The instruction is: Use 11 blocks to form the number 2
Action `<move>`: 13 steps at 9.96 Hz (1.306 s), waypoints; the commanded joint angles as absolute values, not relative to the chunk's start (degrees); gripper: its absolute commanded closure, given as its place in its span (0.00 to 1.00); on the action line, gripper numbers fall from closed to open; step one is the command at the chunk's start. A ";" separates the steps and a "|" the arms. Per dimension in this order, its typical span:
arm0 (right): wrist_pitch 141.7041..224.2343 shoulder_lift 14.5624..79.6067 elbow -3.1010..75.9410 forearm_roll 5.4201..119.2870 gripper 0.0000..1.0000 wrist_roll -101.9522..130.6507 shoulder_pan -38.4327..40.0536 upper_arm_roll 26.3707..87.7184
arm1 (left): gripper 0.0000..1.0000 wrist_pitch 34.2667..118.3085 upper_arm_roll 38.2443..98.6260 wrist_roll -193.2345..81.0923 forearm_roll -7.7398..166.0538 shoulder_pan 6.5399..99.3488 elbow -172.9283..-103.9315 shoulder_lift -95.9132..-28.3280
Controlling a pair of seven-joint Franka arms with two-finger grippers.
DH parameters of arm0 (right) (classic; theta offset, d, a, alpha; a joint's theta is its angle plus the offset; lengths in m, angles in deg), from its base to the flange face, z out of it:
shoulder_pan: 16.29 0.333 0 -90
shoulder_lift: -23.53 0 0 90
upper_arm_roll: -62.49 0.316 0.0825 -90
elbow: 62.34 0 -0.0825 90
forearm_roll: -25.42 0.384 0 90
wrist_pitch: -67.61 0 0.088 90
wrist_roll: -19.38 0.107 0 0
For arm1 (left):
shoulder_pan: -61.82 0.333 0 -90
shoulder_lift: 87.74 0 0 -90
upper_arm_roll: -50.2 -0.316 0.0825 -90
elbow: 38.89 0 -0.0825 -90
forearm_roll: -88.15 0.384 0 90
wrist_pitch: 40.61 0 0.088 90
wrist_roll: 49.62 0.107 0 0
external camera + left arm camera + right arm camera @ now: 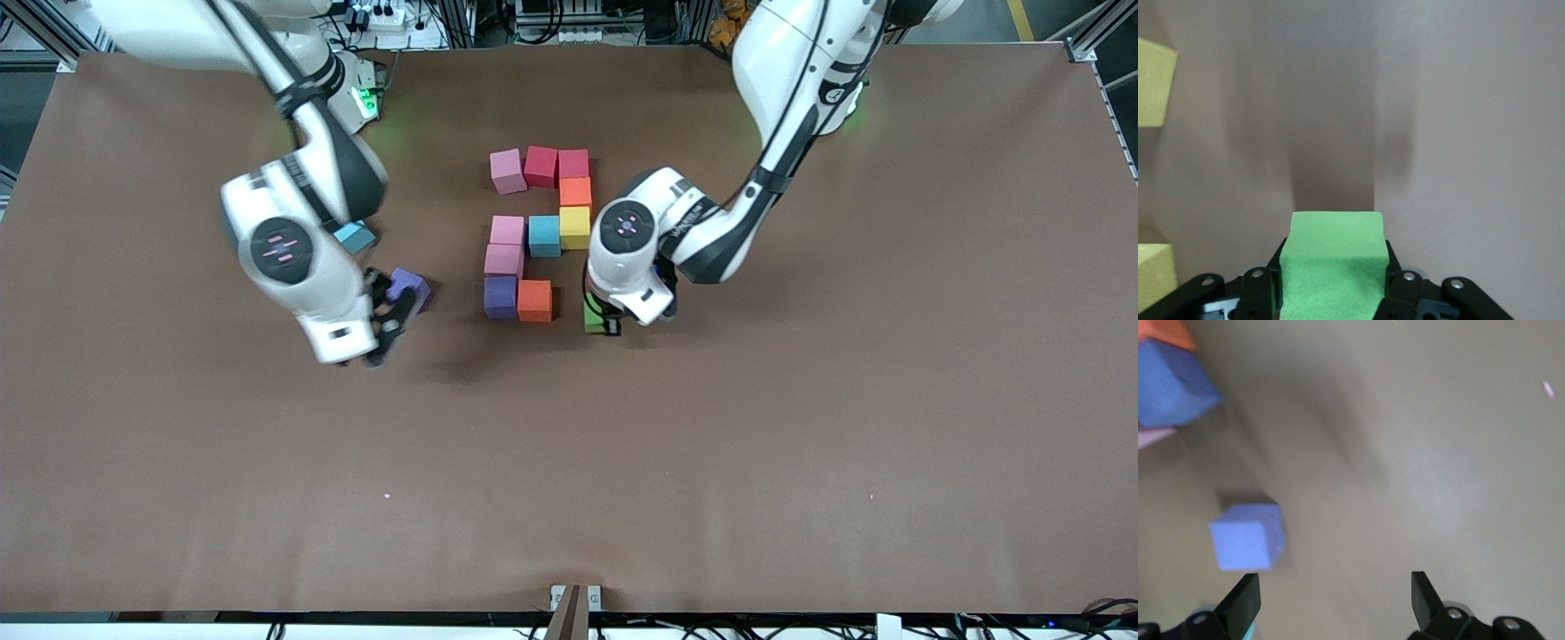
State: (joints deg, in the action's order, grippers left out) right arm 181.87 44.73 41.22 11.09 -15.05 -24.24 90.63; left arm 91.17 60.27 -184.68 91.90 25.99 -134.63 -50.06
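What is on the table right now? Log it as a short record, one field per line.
Digit: ten blocks placed; bottom row has purple and orange only, last spot open
Left gripper: shut on the green block, beside that bottom row
Right gripper: open, holding nothing, by a loose purple block
Spare: light blue block partly under the right arm
Table: brown

Blocks point(540, 231) counted: three pink, two red, two orange, two light blue, two purple. Two yellow, one green. Fourteen total.
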 commanded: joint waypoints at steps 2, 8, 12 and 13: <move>182.14 40.86 44.01 14.52 0.00 -15.69 -31.04 91.76 | 1.00 92.27 59.60 -184.27 91.75 22.62 -133.99 -48.02; 179.32 35.04 42.70 18.36 0.00 -16.22 -45.00 91.33 | 1.00 93.60 59.60 -184.36 93.42 21.39 -133.64 -46.87; 178.89 34.52 41.90 22.26 0.00 -8.78 -47.49 91.32 | 1.00 93.60 59.60 -184.36 93.42 21.04 -131.71 -45.91; 178.45 34.08 41.81 22.43 0.00 -5.18 -47.58 91.41 | 1.00 93.60 59.60 -184.36 93.51 21.04 -131.01 -45.47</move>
State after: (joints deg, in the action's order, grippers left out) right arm 179.38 35.82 41.67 20.96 -9.64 -47.31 90.93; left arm 93.34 60.12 -184.42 92.40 21.59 -133.11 -46.80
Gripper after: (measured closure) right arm 0.000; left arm 0.458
